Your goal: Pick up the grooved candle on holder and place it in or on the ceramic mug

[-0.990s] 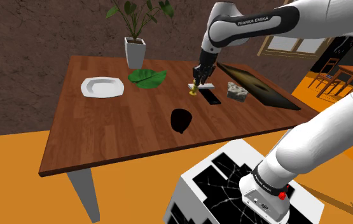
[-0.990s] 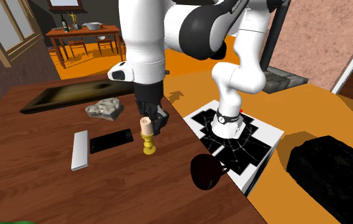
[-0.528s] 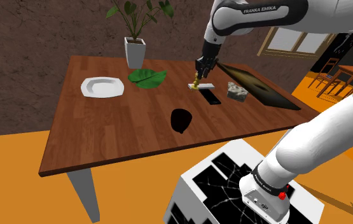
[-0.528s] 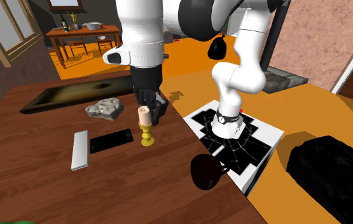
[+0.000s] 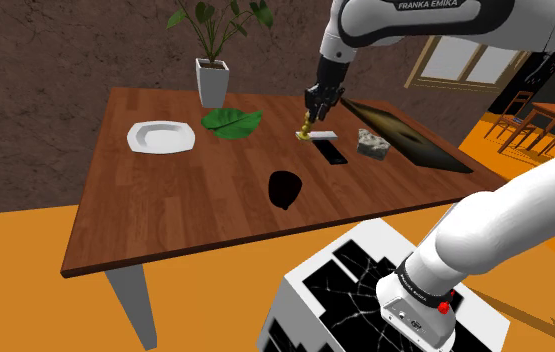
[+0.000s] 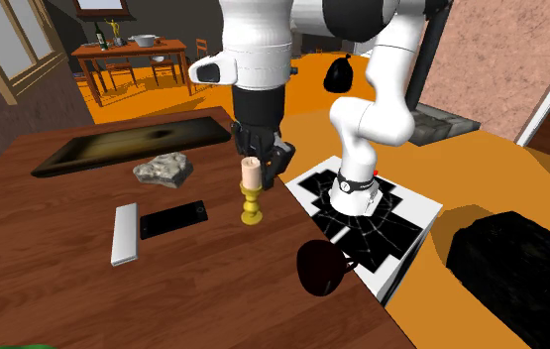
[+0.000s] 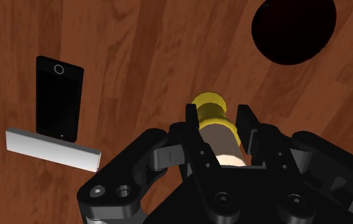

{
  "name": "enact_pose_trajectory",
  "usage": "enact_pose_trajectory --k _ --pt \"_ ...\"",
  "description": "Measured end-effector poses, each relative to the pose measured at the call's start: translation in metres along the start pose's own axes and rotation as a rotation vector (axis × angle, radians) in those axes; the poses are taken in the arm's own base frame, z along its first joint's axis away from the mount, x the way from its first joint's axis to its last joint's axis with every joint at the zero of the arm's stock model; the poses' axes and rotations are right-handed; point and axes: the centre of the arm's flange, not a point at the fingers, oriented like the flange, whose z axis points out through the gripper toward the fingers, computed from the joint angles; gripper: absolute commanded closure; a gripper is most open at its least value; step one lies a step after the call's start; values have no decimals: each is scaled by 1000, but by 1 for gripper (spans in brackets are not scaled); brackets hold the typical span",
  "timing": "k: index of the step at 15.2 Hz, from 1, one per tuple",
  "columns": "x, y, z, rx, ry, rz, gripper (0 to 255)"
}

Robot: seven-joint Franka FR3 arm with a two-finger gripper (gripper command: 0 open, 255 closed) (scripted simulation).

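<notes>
Black pincer (image 7: 218,122) tight around beige candle on yellow holder (image 6: 252,201), dark mug (image 6: 320,268) near

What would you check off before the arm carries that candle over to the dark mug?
1. Grip: the gripper clasps the candle from both sides: ok.
2. Candle attitude: it stands upright on its yellow holder in the second exterior view: ok.
3. Clearance: the holder looks lifted clear of the table: ok.
4. Route to the mug: there is bare wood in between, and the phone and white bar lie on the candle's other side: ok.
5. Mug empty inside: it is all dark: cannot tell.
</notes>
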Motion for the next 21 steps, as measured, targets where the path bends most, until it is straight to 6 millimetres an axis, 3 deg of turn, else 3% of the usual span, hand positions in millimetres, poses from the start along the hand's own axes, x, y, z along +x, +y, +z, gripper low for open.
enact_pose_trajectory --k 11,21 --pt "-79 -119 -21 0 1 0 255" --pt "-88 -126 27 -1 0 1 255"
